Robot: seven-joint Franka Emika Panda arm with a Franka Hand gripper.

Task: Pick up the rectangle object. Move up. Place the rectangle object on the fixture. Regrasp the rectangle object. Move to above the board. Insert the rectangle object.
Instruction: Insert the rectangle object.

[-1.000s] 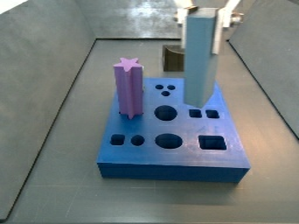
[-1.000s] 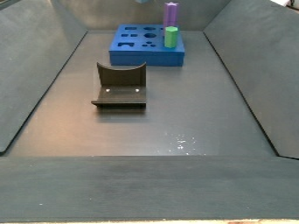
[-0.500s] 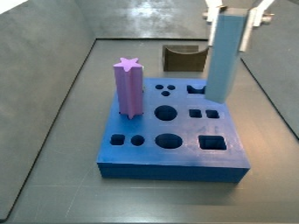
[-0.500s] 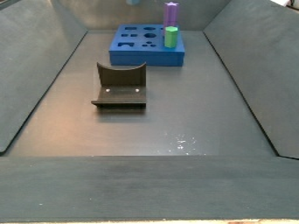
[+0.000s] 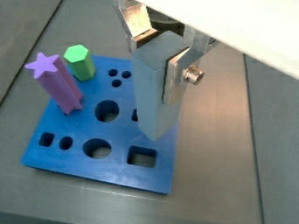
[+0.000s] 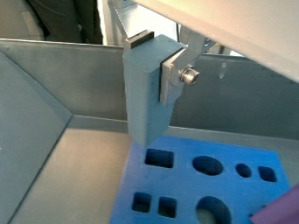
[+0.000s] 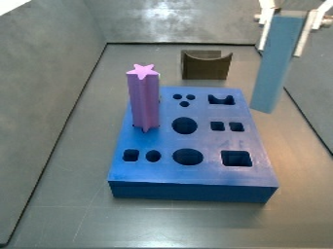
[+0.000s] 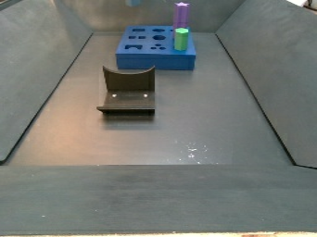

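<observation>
My gripper (image 7: 291, 12) is shut on the upper end of the rectangle object (image 7: 277, 62), a long light-blue bar that hangs upright in the air. In a side view its lower end is above the right edge of the board (image 7: 196, 177), a flat blue block with many holes. Both wrist views show the bar (image 5: 153, 98) (image 6: 149, 87) between the silver fingers (image 5: 176, 77) (image 6: 172, 73), well above the board (image 5: 70, 156) (image 6: 239, 187). The fixture (image 7: 205, 65) stands behind the board; in a side view it is nearer (image 8: 128, 93).
A purple star-topped prism (image 7: 143, 97) stands in the board's left side, and a green hexagonal prism (image 5: 79, 62) stands in it too. Dark sloping walls (image 7: 58, 107) enclose the floor on both sides.
The gripper has carried the bar to the right in the side view, from above the board's holes to above its right edge. The board, prisms and fixture have not moved.
</observation>
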